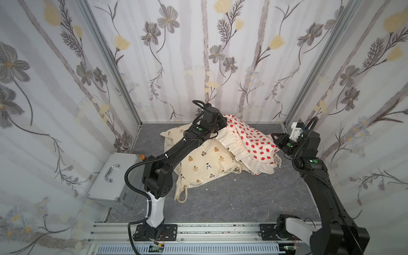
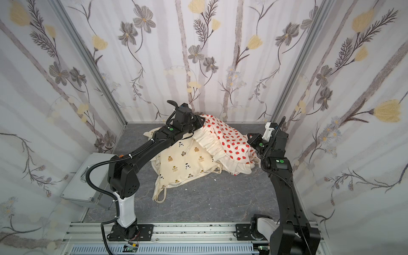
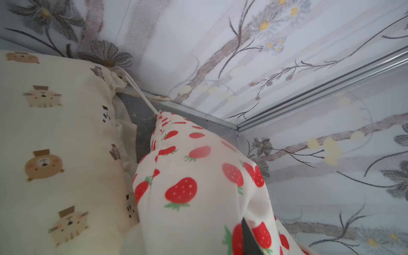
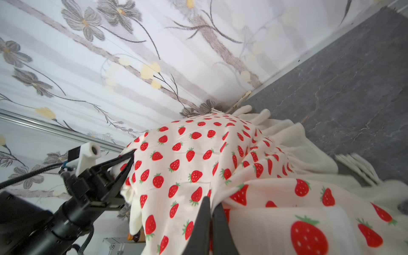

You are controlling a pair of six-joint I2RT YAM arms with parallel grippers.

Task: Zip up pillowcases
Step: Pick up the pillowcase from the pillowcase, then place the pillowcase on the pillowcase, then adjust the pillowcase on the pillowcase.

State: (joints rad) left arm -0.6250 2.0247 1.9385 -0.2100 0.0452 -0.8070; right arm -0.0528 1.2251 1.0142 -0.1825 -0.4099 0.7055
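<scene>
The white strawberry pillowcase (image 1: 254, 141) (image 2: 231, 139) lies partly on top of the cream bear pillowcase (image 1: 209, 161) (image 2: 183, 163) at the back of the grey floor. My left gripper (image 1: 224, 123) (image 2: 202, 120) is part open on the strawberry pillowcase's far corner and holds it raised; in the right wrist view that gripper (image 4: 130, 157) is at the fabric edge. In the left wrist view, strawberry cloth (image 3: 187, 172) covers all but one dark finger (image 3: 248, 238), with the bear pillowcase (image 3: 55, 143) beside it. My right gripper (image 1: 273, 138) (image 4: 211, 204) is shut on a fold at the pillowcase's right side. No zipper shows.
A silver metal case (image 1: 110, 178) (image 2: 88, 176) with a handle stands at the left wall. Flowered walls close in the back and both sides. An aluminium rail (image 1: 198, 229) carries both arm bases at the front. Cream ties (image 1: 182, 194) trail from the bear pillowcase's near corner.
</scene>
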